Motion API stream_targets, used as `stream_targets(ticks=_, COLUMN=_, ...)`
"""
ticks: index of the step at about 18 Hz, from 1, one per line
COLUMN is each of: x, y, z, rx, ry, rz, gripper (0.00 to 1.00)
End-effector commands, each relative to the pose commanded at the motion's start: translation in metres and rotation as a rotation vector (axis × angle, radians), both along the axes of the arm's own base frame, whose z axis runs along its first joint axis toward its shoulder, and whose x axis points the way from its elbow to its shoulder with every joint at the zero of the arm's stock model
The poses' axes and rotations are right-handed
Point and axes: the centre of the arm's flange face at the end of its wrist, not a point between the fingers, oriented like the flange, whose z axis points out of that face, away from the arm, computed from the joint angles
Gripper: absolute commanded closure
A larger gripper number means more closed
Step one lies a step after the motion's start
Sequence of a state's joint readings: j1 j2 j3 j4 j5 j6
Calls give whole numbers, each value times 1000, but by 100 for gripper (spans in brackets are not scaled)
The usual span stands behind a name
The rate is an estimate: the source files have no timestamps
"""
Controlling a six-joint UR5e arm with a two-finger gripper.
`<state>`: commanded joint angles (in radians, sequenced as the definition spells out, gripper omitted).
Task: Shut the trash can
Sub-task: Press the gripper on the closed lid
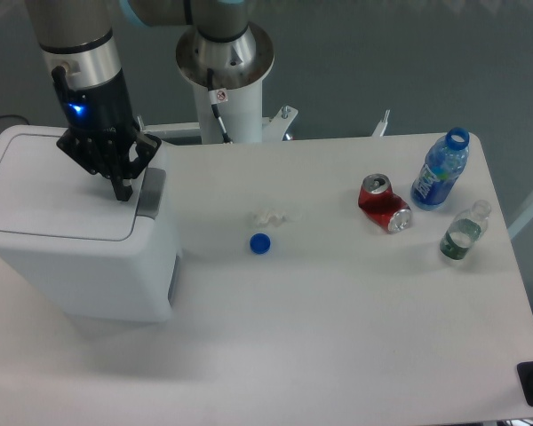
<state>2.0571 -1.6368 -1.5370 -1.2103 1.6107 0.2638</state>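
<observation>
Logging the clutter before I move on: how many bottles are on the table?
2: a blue-tinted bottle standing near the far right corner, and a smaller clear bottle just in front of it. None appear hidden.

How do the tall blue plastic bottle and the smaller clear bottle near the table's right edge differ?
The tall blue plastic bottle is blue-tinted with a blue label; the smaller clear bottle is see-through with a greenish label. The blue one is larger. Its mouth is open; whether the clear one is capped is unclear. Both stand upright.

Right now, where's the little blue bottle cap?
The blue cap lies loose near the middle of the table, just below a small crumpled white scrap, between the trash can and the red can.
</observation>
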Motion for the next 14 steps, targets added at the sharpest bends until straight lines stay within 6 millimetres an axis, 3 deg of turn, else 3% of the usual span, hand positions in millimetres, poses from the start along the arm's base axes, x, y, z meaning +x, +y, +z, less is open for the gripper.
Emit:
stream_targets(ticks=9, x=-1, y=-1, z=2, rx=5, ry=0, rz=2, gripper=97)
stream_targets(ticks=13, x=-8, y=-5, z=18, rx=39, ry=0, rz=15, gripper=86)
stream_targets(ticks=14, x=-13, y=-6, z=21, rx=52, ry=-9, rz=20, gripper=79)
